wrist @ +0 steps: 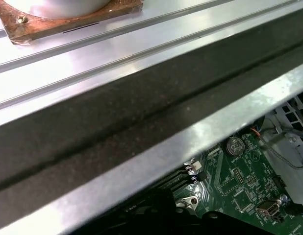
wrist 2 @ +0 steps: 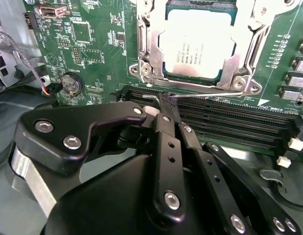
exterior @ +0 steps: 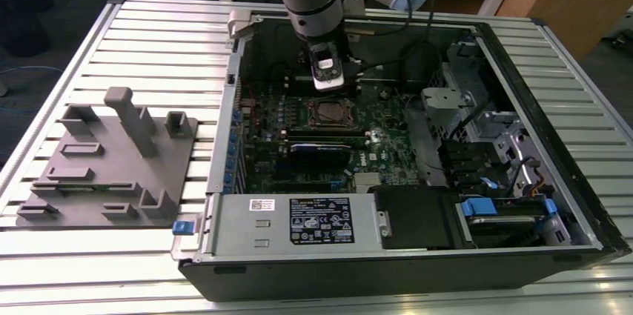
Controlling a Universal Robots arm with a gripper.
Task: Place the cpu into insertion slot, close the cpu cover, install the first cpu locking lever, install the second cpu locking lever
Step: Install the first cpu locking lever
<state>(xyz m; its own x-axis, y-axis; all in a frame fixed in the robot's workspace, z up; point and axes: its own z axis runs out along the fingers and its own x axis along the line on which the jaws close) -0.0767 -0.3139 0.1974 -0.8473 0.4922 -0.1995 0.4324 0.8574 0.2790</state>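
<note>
In the second wrist view the cpu [wrist 2: 198,44] lies flat in the insertion slot [wrist 2: 190,82], its pale metal top showing through the window of the cpu cover [wrist 2: 150,46], which is folded down over it. A thin wire locking lever [wrist 2: 210,94] runs along the socket's edge beside the memory slots. My gripper [wrist 2: 166,104] is shut on the hooked end of that lever. In the exterior view the gripper [exterior: 330,85] hangs just behind the insertion slot [exterior: 331,113], inside the open computer case.
Long black memory slots [wrist 2: 230,122] and a coin battery [wrist 2: 70,84] flank the gripper. A grey fixture block [exterior: 109,159] sits on the slatted table at the exterior view's left. The power supply [exterior: 296,222] fills the case front. The case wall [wrist: 141,112] and a copper-based cooler [wrist: 68,14] are close.
</note>
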